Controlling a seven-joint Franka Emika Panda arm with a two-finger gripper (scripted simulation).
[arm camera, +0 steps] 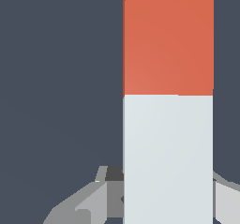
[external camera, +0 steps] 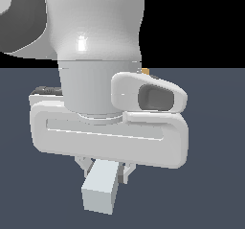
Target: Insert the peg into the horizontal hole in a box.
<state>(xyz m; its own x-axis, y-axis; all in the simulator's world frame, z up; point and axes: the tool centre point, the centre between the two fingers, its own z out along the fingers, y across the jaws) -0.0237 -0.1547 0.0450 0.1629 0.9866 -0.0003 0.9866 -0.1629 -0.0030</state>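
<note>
My gripper (external camera: 105, 168) fills the exterior view, seen from close up, its grey-white hand hanging over the dark floor. It is shut on the peg, whose pale grey-white end (external camera: 100, 190) sticks out below the hand toward the camera. In the wrist view the peg (arm camera: 168, 101) runs away from the hand, its pale section (arm camera: 168, 157) between the fingers (arm camera: 93, 199) and its orange-red section (arm camera: 168, 38) beyond. The gripper (arm camera: 166, 202) holds the pale section. I cannot tell whether any of the box shows in the exterior view; its hole is out of view in both views.
The dark blue-grey floor (external camera: 215, 175) lies all around the hand. A small orange-tan speck (external camera: 144, 71) shows just above the hand at the floor's far edge; I cannot tell what it is. The arm hides most of the scene behind it.
</note>
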